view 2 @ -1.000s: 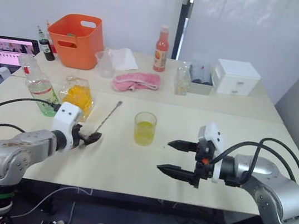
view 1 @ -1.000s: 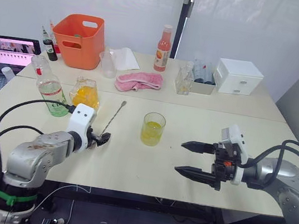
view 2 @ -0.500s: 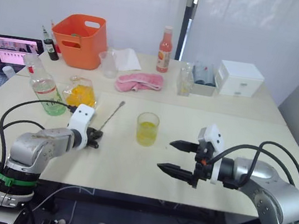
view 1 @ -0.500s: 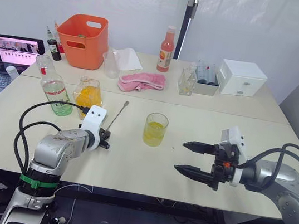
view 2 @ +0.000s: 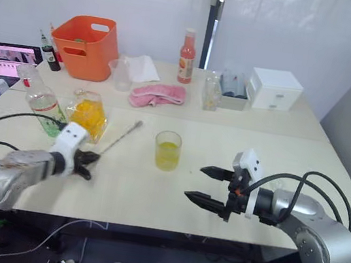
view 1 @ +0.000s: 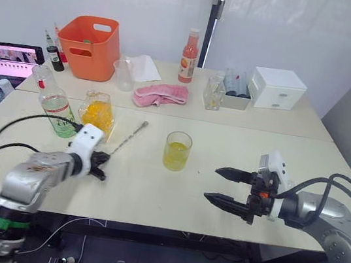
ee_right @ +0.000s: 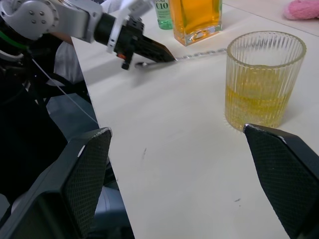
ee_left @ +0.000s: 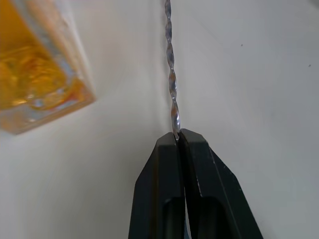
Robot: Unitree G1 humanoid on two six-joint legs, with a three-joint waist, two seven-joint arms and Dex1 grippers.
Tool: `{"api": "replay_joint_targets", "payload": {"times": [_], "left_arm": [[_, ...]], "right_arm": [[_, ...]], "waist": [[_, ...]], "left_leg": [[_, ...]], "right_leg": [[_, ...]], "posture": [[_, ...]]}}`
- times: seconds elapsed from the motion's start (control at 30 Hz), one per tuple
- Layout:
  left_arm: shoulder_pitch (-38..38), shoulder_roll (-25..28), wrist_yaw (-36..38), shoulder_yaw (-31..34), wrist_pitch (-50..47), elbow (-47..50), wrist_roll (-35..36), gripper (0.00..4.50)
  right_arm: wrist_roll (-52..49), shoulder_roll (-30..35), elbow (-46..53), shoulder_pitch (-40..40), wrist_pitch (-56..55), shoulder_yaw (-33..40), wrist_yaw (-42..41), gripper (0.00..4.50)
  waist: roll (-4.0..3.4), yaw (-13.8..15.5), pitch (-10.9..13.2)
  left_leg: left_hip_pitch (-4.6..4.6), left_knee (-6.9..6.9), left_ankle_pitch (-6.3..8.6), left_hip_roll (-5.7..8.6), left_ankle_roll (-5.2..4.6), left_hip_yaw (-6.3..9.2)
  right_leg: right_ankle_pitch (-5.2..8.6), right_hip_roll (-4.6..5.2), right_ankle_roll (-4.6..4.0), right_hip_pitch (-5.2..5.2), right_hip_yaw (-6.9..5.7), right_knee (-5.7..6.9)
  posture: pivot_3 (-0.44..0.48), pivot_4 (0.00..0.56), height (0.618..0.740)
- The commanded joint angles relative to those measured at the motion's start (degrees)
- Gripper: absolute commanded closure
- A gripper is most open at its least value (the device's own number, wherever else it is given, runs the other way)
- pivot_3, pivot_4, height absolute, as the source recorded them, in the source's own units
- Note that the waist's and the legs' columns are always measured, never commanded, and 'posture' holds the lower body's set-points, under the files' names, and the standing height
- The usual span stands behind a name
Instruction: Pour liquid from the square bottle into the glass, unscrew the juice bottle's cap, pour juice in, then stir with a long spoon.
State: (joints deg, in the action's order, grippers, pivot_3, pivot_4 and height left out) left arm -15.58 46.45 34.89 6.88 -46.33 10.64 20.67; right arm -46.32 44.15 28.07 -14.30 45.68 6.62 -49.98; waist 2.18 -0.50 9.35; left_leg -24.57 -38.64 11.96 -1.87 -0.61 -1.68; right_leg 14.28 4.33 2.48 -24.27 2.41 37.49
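Silver long spoon (view 1: 129, 137) lies on the table (view 1: 154, 188) beside the square bottle (view 1: 98, 112), its near end pinched in the left gripper (ee_left: 178, 139). Right gripper (view 1: 222, 186) gapes wide, right of the glass (view 1: 177, 151).

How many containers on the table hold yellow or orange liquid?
3 that I can tell. The glass at table centre, the square bottle beside the juice bottle on the robot's left, and a slim orange-red bottle at the back. The orange bin may hide more.

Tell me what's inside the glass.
The glass holds yellow-orange liquid filling roughly its lower half, with nothing else in it. The long spoon lies on the table beside it, its near end pinched in the left hand.
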Motion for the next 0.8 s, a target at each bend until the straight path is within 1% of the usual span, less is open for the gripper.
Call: {"api": "replay_joint_targets", "payload": {"times": [0.03,0.1,0.17,0.23,0.3,0.47,0.57,0.73,0.8], "left_arm": [[3.49,4.62,11.27,5.02,11.43,-0.57,1.32,4.48],[6.09,7.28,17.22,6.52,17.66,-2.67,1.01,4.48],[7.73,8.79,21.90,7.22,22.94,-4.39,0.83,4.48],[9.50,11.32,26.75,6.11,27.12,-6.79,-0.62,4.48],[10.06,12.88,29.74,4.61,29.92,-9.07,-2.15,4.48],[8.76,12.93,33.52,0.58,35.59,-13.17,-5.17,4.48],[8.23,11.98,34.55,-2.47,40.29,-16.35,-7.93,4.48],[7.76,11.80,36.17,-2.82,42.55,-19.27,-7.74,4.48],[7.05,12.13,36.52,-2.01,40.75,-19.86,-6.53,3.83]], "right_arm": [[-0.24,-0.50,1.48,0.06,-1.70,1.34,0.53,0.00],[-0.07,-0.80,1.42,0.05,-1.81,1.21,0.87,0.00],[0.11,-1.05,1.38,0.02,-1.89,1.01,1.08,0.00],[0.17,-1.34,1.49,-0.11,-1.82,0.75,1.37,0.00],[0.03,-1.55,1.65,-0.27,-1.66,0.61,1.62,0.00],[-0.18,-1.74,1.97,-0.38,-1.54,0.60,2.02,0.00],[-0.34,-1.88,2.19,-0.60,-1.32,0.62,2.40,0.00],[-0.62,-1.96,2.53,-0.84,-1.12,0.56,3.04,0.00],[-0.65,-2.08,2.68,-0.80,-1.15,0.54,3.29,0.00]], "waist": [[-0.01,0.02,0.01],[-0.02,0.40,0.01],[-0.04,0.75,0.02],[-0.04,0.94,0.02],[-0.04,0.99,0.02],[-0.04,1.06,0.03],[-0.05,1.02,0.02],[-0.05,1.00,0.02],[-0.05,0.97,0.02]], "left_leg": [[0.01,0.01,0.00,0.01,0.00,-0.01],[0.00,0.01,0.00,0.00,0.00,-0.03],[-0.01,0.02,0.00,-0.04,0.00,-0.06],[-0.05,0.03,0.00,-0.07,0.00,-0.09],[-0.07,0.05,0.01,-0.09,-0.01,-0.12],[-0.07,0.09,0.01,-0.09,-0.01,-0.18],[-0.07,0.10,0.01,-0.10,-0.01,-0.20],[-0.06,0.10,0.01,-0.09,-0.02,-0.22],[-0.06,0.10,0.01,-0.10,-0.02,-0.22]], "right_leg": [[0.00,0.05,0.00,0.00,0.00,-0.01],[0.00,0.09,0.00,0.04,-0.04,-0.09],[0.00,0.10,0.00,0.05,-0.07,-0.24],[-0.02,0.11,-0.02,0.04,-0.09,-0.34],[-0.02,0.11,-0.02,0.02,-0.08,-0.38],[-0.03,0.10,-0.01,0.01,-0.07,-0.39],[-0.03,0.07,-0.01,0.00,-0.07,-0.38],[-0.04,0.07,0.01,0.01,-0.06,-0.38],[-0.04,0.06,0.01,0.01,-0.06,-0.38]], "posture": [[0.000,0.150,0.715],[0.000,0.150,0.715],[0.000,0.150,0.715],[0.000,0.150,0.715],[0.000,0.150,0.715],[0.000,0.150,0.715],[0.000,0.150,0.715],[0.000,0.150,0.715],[0.000,0.150,0.715]]}}
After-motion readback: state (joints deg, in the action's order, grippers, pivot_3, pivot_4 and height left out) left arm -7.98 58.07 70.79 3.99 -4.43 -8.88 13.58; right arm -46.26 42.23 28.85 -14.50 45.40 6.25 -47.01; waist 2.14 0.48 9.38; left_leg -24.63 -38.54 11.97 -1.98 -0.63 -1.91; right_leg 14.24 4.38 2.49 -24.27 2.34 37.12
